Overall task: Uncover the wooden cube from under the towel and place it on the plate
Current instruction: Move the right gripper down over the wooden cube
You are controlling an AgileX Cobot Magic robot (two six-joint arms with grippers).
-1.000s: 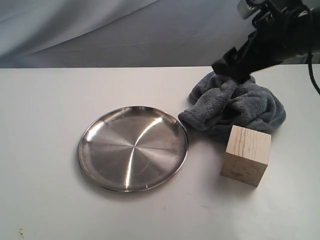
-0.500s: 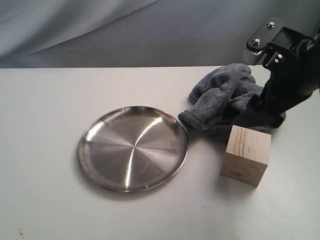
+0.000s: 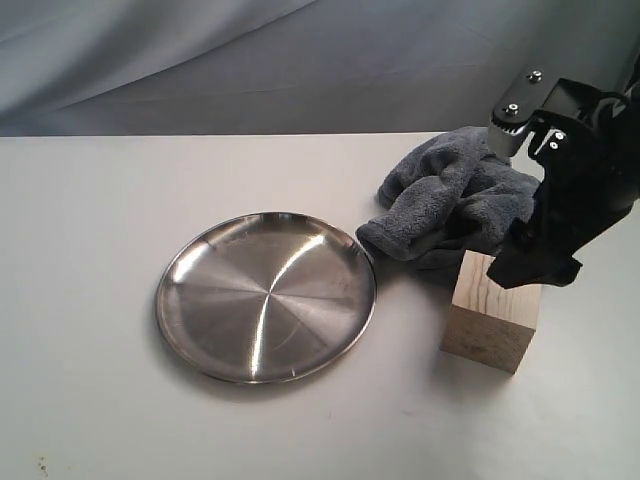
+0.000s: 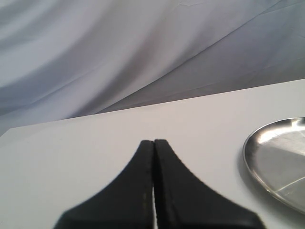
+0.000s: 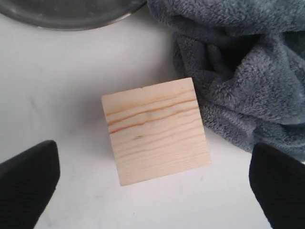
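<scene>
The wooden cube [image 3: 487, 322] stands uncovered on the white table, to the right of the plate [image 3: 265, 295]. The grey-blue towel [image 3: 450, 205] lies bunched just behind the cube. My right gripper [image 3: 537, 272] hangs open over the cube's top right part. In the right wrist view the cube [image 5: 155, 130] lies between the two wide-apart fingers [image 5: 28, 183], nearer their tips, with the towel [image 5: 238, 62] touching one side and the plate's rim [image 5: 71, 12] beyond. My left gripper [image 4: 154, 143] is shut and empty over bare table, with the plate [image 4: 279, 162] off to one side.
A grey cloth backdrop [image 3: 250, 60] hangs behind the table's far edge. The plate holds nothing. The left arm does not show in the exterior view.
My right gripper left the far side of the towel and came forward and down over the cube, opening slightly wider. The towel stayed as it was. Cube and plate did not move.
</scene>
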